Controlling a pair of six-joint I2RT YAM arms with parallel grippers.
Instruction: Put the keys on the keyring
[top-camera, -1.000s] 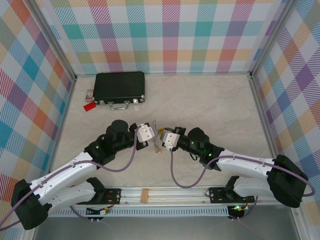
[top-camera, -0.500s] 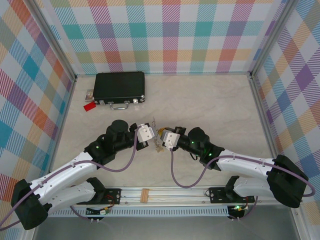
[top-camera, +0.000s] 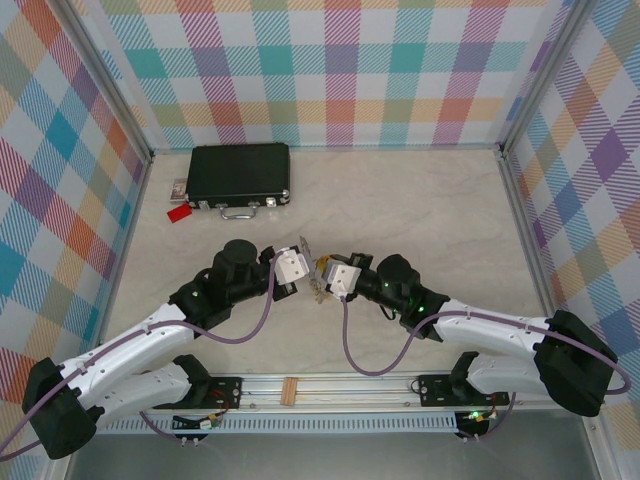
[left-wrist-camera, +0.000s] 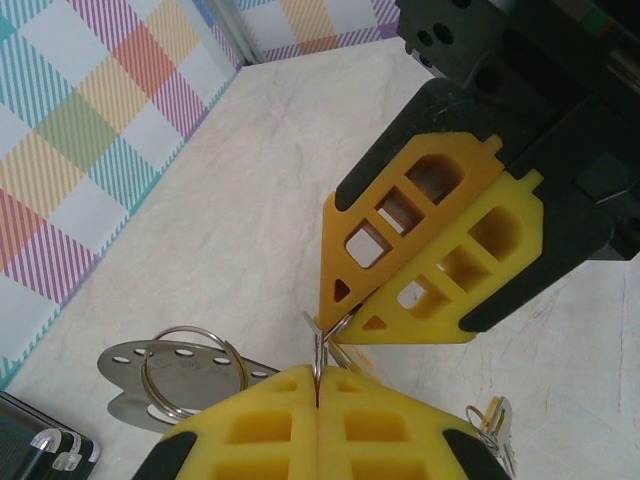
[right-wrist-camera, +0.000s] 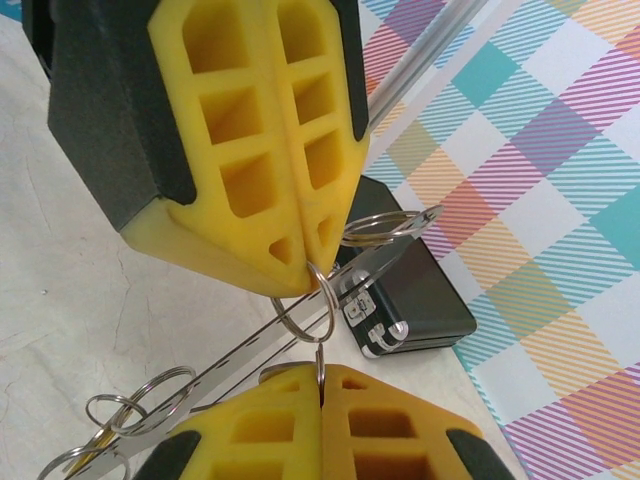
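Left tool (top-camera: 302, 262) — yellow pads pressed together, pinching the keyring (right-wrist-camera: 330, 306) at its rim.
Right tool (top-camera: 325, 276) — pads likewise pressed together on the same keyring from the opposite side; the tips of the two tools almost meet.
Keyring — held above the tabletop (top-camera: 420, 210) between the two tools, at mid-width, near the arms.
Keys (left-wrist-camera: 496, 424) — small cluster just beside the tools, low toward the tabletop.
Perforated metal strip (left-wrist-camera: 125, 375) — beside the left tool.
Black case (top-camera: 240, 172) — far left corner, red tag (top-camera: 179, 213) beside it.
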